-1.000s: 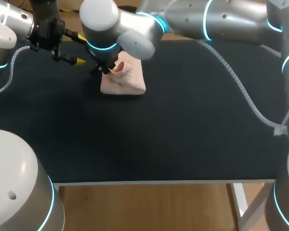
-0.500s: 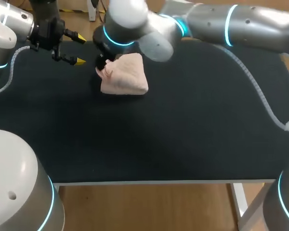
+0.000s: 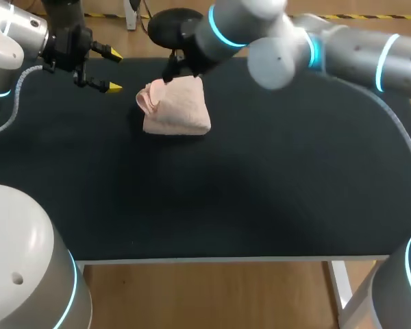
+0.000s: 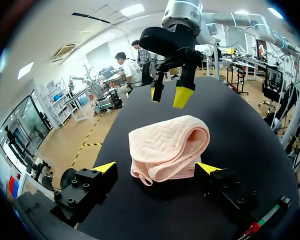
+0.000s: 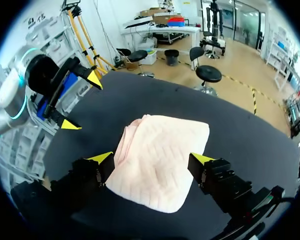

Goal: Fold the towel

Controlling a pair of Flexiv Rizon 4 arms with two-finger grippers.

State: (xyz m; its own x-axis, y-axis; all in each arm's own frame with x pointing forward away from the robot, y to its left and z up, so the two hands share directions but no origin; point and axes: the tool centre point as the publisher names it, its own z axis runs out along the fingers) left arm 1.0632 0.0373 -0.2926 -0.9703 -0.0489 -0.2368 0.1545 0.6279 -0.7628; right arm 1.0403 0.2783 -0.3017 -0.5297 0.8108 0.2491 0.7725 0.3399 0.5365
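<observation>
1. The towel point(image 3: 177, 108) lies on the table point(image 3: 274, 199), at about 11 o'clock from the table's middle in the head view. It is gathered into a compact folded pad with a rolled lip on its 9 o'clock side.
2. Your right end effector point(image 4: 168, 95) hangs over the towel's 12 o'clock edge, fingers spread and empty. The left wrist view shows clear air between its yellow tips and the cloth.
3. Your left end effector point(image 3: 114, 70) sits at the towel's 10 o'clock, near it but apart. It is likewise spread wide with nothing in it (its own camera has the rolled lip straight ahead).
4. My reading is that the fold is laid and the task is nearly done. What remains is getting clear, and perhaps tidying that lip.
5. To clear well, take the right arm straight up before you swing it toward 3 o'clock, so a fingertip cannot drag the top layer open.
6. If you want a neater finish, note the small loose loop at the lip's corner nearest the left end effector. Come in low from 9 o'clock, pinch only the upper layers and lay them flat toward 3 o'clock. The thick cloth will likely spring back, so press before you let go.
</observation>
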